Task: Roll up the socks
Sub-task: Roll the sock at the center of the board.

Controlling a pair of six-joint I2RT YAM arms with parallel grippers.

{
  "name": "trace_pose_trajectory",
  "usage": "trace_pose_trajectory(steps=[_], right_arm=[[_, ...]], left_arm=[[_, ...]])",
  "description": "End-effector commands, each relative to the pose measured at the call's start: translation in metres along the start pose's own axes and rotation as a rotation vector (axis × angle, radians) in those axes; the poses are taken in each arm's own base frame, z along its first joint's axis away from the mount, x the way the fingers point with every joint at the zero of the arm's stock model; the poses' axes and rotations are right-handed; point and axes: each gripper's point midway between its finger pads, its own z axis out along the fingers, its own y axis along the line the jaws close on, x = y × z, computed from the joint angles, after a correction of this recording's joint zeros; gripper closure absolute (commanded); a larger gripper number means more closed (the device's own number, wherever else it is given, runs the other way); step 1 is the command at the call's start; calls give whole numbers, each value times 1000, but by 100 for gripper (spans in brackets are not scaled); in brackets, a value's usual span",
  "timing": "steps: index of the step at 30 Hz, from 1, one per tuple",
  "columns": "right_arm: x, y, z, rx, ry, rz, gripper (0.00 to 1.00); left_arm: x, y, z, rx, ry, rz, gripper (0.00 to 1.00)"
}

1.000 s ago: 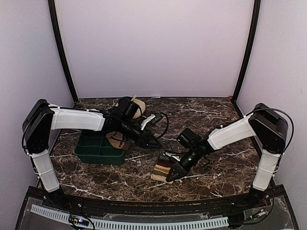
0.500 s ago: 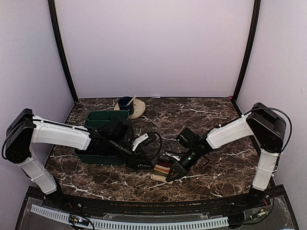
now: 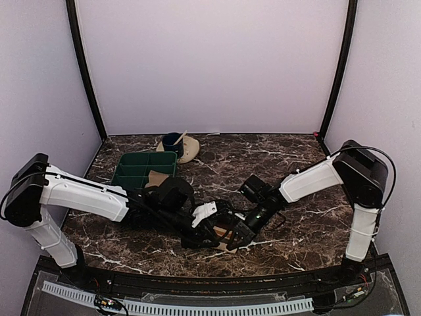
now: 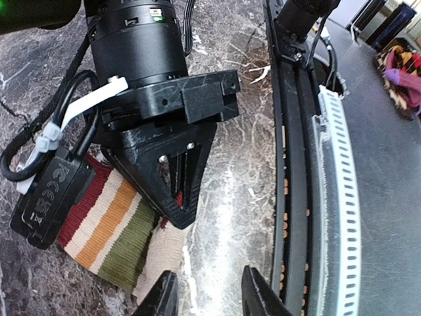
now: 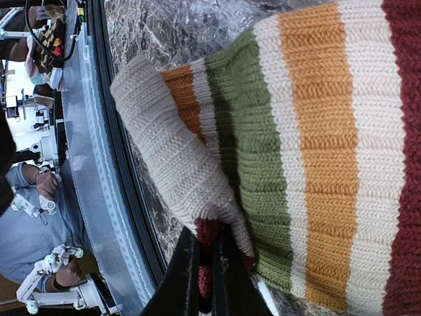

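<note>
Near the table [image 3: 309,227] edge, right gripper [image 5: 205,242] pinches the striped sock [image 5: 316,151] — left gripper [image 4: 207,293] spread beside it.

The left tool [image 3: 209,229] hangs low over the dark marble tabletop [image 3: 289,158], almost tip to tip with the right tool [image 3: 235,238], which reaches in from the right. Between them only a tan scrap of a sock [image 3: 221,232] shows; any grip on it is hidden. Behind and left of the left tool stands a green compartment tray [image 3: 135,172] with a second sock [image 3: 156,179] at its near right corner. Farther back sits a beige saucer [image 3: 191,149] bearing a blue cup [image 3: 173,140].
</note>
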Motion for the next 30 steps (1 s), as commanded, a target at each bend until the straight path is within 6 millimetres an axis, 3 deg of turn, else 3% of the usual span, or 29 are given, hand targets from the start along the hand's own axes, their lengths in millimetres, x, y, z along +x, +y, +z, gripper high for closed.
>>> trace_pose_trajectory(steps=[1,17,30], right_arm=[[29,-23,9,67,95,101,100],[24,-18,8,50,95,106,100],[22,-16,7,40,95,104,100]], left_arm=[[12,17,8,-135,65,110,65],[24,13,24,-264,165,370,65],[33,13,36,-278,208,462,66]])
